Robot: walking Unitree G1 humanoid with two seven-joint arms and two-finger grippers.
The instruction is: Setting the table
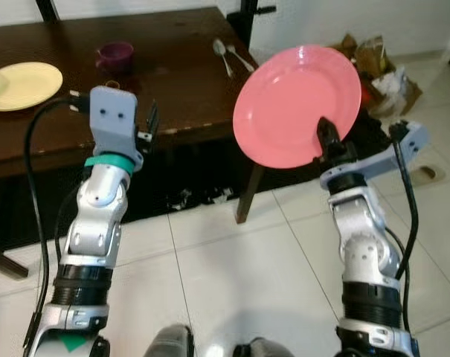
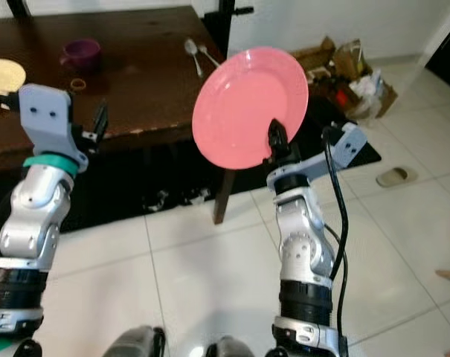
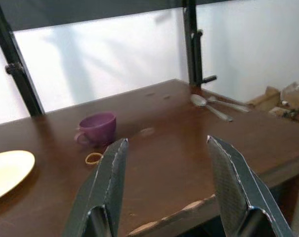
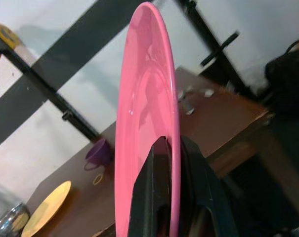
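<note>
A pink plate (image 1: pixel 295 104) hangs tilted in the air off the right front corner of the dark wooden table (image 1: pixel 172 82). My right gripper (image 1: pixel 327 141) is shut on its lower rim, both fingers (image 4: pixel 161 197) pinching the edge. At the table's front edge my left gripper (image 3: pixel 164 187) stands open with nothing between its fingers (image 3: pixel 102 187). On the table lie a yellow plate (image 1: pixel 20 85) at the far left, a purple cup (image 1: pixel 115 55) with a small ring (image 3: pixel 94 158) beside it, and two spoons (image 1: pixel 228 53) near the right edge.
Bags and clutter (image 1: pixel 373 71) sit on the tiled floor right of the table. A slipper (image 2: pixel 394 176) lies further right. A table leg (image 1: pixel 248 192) stands below the plate. Black upright poles (image 3: pixel 191 42) rise behind the table against a white wall.
</note>
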